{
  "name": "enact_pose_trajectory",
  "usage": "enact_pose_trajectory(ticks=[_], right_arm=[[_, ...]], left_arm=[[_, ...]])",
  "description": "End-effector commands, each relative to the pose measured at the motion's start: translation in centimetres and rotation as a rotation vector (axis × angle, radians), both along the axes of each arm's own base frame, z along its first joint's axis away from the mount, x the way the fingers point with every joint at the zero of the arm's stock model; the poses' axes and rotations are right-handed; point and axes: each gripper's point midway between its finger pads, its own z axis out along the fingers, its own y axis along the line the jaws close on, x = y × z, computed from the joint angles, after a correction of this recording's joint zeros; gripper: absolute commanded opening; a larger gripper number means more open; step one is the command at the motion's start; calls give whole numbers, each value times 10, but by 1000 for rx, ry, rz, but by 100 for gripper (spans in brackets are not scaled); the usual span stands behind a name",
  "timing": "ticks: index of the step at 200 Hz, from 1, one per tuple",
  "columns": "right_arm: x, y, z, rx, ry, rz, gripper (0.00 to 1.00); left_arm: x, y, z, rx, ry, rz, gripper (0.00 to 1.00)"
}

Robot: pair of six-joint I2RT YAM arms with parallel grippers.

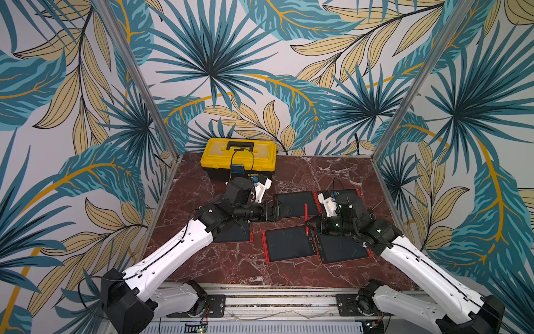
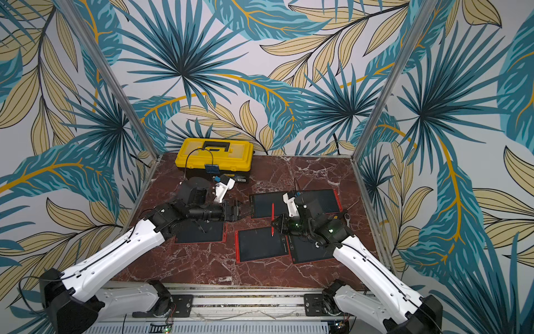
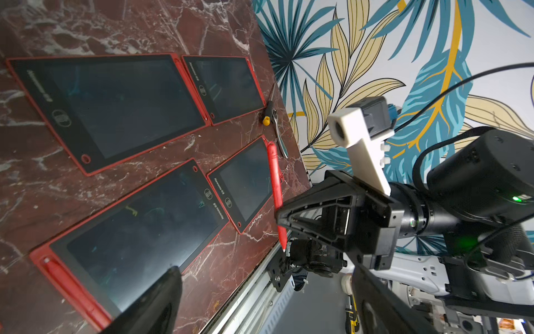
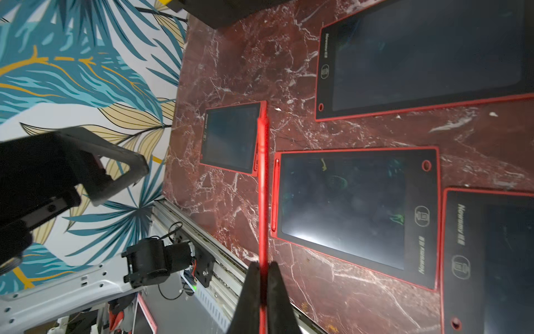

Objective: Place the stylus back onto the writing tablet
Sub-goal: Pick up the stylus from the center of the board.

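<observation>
Clamping the red stylus (image 4: 263, 188) between fingers drawn tight together, my right tool (image 4: 261, 264) grips the shaft nearer its pointed end and holds it off the counter (image 1: 231, 269). In both top views the stylus (image 1: 306, 217) runs across the gap between the far middle tablet (image 1: 294, 202) and the near middle tablet (image 1: 289, 244), pointed end toward the near one. I cannot tell whether the tip touches that screen. The near middle tablet carries its own red pen (image 4: 276, 196) stowed in the slot along one short edge. My left tool (image 1: 281, 210) stands just beside the stylus on the side away from my right tool, fingers spread wide apart, gripping nothing and not touching the shaft. A smaller tablet (image 1: 235, 232) lies partly under my left arm. The near right tablet (image 1: 341, 248) and the far right tablet (image 2: 326, 199) lie partly under my right arm. All five tablets rest flat on the counter, screens up. A yellow toolbox (image 1: 238, 157), lid closed, sits at the far edge against the wall.
</observation>
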Motion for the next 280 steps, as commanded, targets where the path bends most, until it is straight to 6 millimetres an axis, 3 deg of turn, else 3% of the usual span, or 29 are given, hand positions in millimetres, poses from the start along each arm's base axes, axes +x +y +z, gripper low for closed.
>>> enact_pose_trajectory(ticks=[1, 56, 170, 280], right_arm=[[-8, -9, -11, -87, -2, 22, 0], [-11, -13, -16, -105, -4, 19, 0], [-6, -9, -17, -104, -3, 18, 0], [-6, -10, -22, -111, 6, 12, 0]], left_arm=[[12, -15, 8, -2, -30, 30, 87], [12, -37, -14, 25, 29, 35, 74], [9, -68, -21, -4, 53, 56, 65], [5, -87, -36, 2, 152, 80, 44]])
